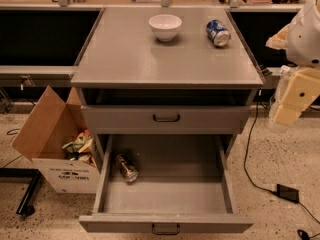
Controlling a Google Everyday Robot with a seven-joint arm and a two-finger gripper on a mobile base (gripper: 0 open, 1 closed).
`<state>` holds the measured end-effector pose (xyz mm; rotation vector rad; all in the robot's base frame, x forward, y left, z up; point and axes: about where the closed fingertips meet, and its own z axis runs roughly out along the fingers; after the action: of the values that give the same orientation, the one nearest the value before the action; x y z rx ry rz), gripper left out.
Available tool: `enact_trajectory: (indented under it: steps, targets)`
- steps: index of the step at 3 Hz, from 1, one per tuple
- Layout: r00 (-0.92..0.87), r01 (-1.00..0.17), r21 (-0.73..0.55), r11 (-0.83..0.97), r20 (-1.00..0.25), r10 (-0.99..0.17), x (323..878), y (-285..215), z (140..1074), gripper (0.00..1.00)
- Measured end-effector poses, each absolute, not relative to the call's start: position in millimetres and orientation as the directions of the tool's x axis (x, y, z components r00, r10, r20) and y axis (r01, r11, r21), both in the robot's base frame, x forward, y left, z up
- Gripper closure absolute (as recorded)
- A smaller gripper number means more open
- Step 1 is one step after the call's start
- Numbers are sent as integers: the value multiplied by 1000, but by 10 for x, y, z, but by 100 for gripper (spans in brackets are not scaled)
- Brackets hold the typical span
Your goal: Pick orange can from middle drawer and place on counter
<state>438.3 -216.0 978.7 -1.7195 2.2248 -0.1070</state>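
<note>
The orange can [126,168] lies on its side on the floor of the middle drawer [200,194], near the left wall. The drawer is pulled fully out, with its dark handle at the front centre. The counter [150,59] is the grey top of the cabinet above. My gripper [291,101] hangs at the right edge of the view, beside the cabinet's right side. It is higher than the upper drawer, well apart from the can and above the floor.
A white bowl [165,26] and a blue and white can [218,32] lying on its side sit at the back of the counter. The upper drawer [166,118] is slightly out. An open cardboard box [55,144] stands left of the cabinet. A black cable [260,184] runs across the floor at right.
</note>
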Motion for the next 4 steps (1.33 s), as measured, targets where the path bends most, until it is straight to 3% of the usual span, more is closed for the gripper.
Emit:
enact_trajectory:
  steps: [2, 4]
  targets:
    - [-215, -938, -223, 267, -229, -949, 4378, -2093, 9649, 0]
    - [-158, -980, -68, 185, -291, -944, 4203, -1593, 8546, 0]
